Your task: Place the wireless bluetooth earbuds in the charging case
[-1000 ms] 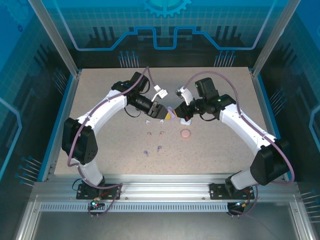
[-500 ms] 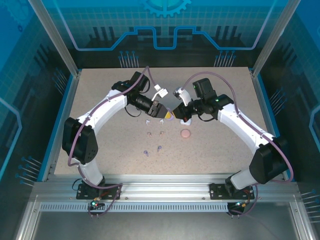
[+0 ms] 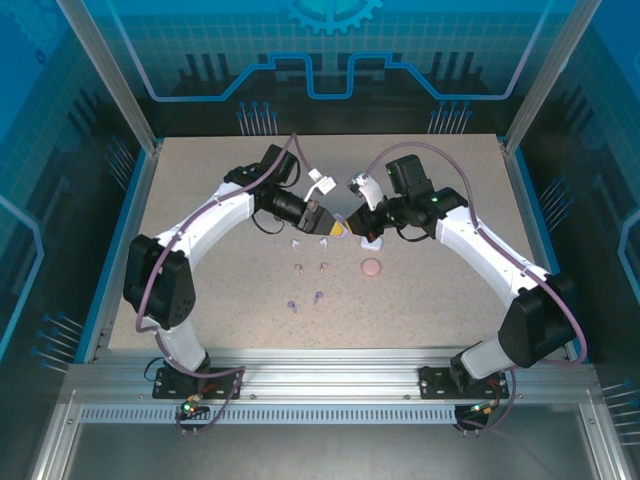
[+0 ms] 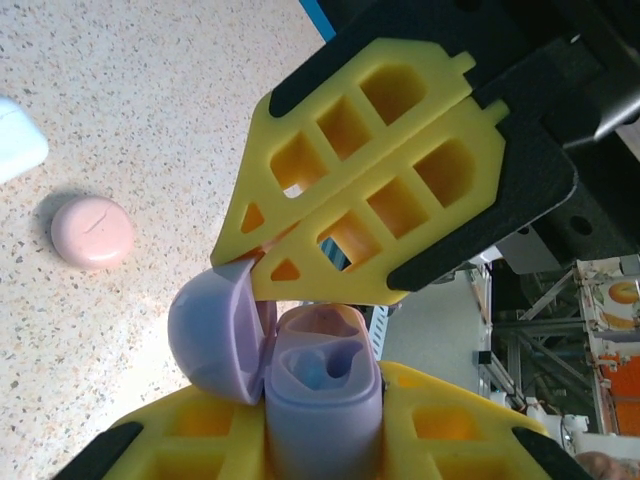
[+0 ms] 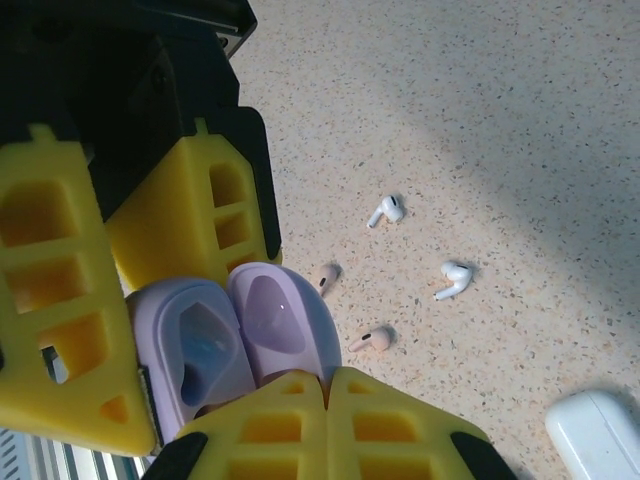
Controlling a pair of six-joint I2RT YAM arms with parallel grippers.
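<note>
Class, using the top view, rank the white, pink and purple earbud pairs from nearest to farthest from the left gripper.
1. White earbuds, just below the left gripper, which grips the purple case.
2. Pink earbuds, the middle row.
3. Purple earbuds, the lowest row in the view.

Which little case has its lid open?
The purple case, held in the left gripper, its lid flipped open. The pink case lies shut on the table.
</note>
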